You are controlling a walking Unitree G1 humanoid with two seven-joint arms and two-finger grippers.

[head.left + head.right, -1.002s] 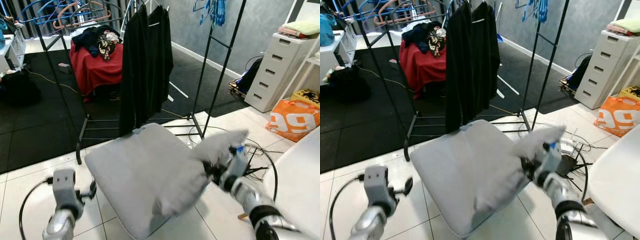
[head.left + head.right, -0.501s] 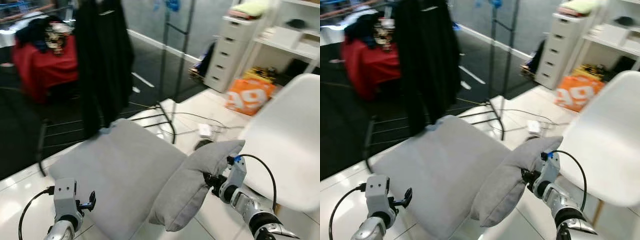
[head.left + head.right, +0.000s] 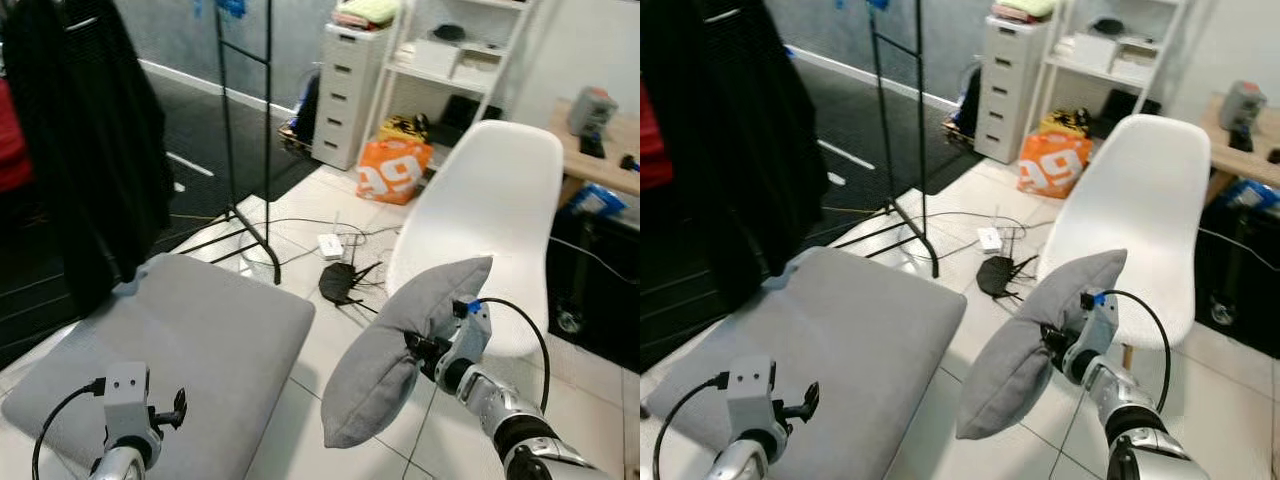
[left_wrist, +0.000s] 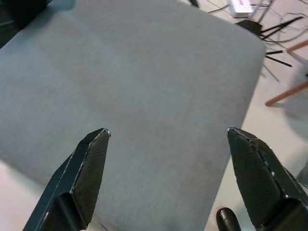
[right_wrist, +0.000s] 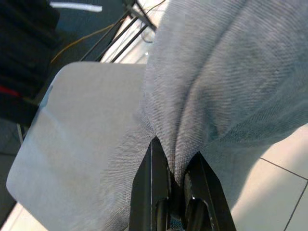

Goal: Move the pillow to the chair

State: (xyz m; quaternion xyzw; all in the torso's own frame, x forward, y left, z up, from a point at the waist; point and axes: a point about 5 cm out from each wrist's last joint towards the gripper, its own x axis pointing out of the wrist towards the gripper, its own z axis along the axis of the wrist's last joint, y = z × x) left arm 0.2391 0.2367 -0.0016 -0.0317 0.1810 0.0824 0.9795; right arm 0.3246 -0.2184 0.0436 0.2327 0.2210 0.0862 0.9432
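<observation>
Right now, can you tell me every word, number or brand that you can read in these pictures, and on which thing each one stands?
"9": a large white figure on the orange bag on the floor by the white drawer unit; further white marks beside it are cut off and unreadable.
The items on the white shelf and the thing on the desk are too small and blurred to read.
The grey pillow in the right gripper and the white chair carry no text.

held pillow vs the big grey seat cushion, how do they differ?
The pillow hangs in the air, pinched by the right gripper; the large cushion is a seat top raised above the tiled floor. The pillow looks smaller, plump and creased; the large cushion is broad and smooth. The pillow is nearer the white chair. Both are grey fabric.
</observation>
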